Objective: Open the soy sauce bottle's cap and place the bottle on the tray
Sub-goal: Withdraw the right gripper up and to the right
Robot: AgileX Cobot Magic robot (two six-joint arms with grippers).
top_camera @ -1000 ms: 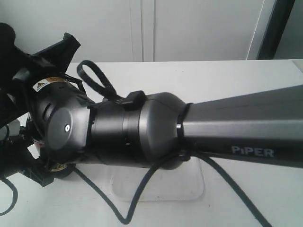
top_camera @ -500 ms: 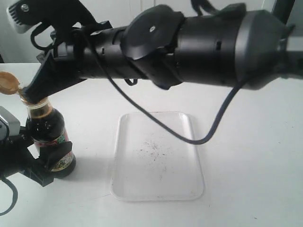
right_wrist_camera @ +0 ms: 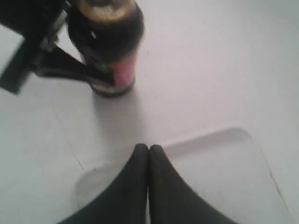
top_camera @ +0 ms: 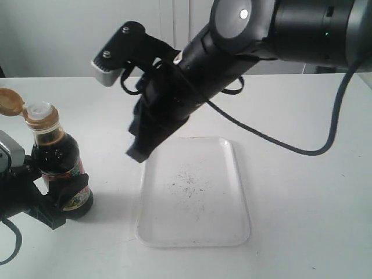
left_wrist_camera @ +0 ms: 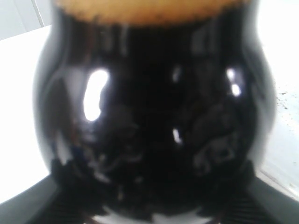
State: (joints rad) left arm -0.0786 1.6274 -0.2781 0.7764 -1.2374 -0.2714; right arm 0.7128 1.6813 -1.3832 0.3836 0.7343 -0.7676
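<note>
The soy sauce bottle [top_camera: 55,160] stands upright on the table at the left, dark liquid behind a red and green label. Its golden cap [top_camera: 10,102] is flipped back on its hinge, and the white spout [top_camera: 39,108] is bare. My left gripper [top_camera: 67,195] is shut on the bottle's lower body. The dark bottle [left_wrist_camera: 149,116] fills the left wrist view. My right gripper [top_camera: 139,152] hangs shut and empty above the tray's far left corner, apart from the bottle. Seen from its wrist, the right gripper [right_wrist_camera: 148,148] has its tips pressed together, with the bottle [right_wrist_camera: 110,42] beyond. The white tray [top_camera: 232,174] lies to the bottle's right with nothing on it.
The right arm [top_camera: 244,52] and its black cable [top_camera: 325,139] span the space above the table's back and right. Dark specks [top_camera: 187,181] mark the tray's middle. A white wall [top_camera: 70,35] stands behind the table.
The right arm has swung away from the bottle's neck, rightward and down, and its gripper now hangs over the tray's corner. The bottle and left gripper have stayed put.
</note>
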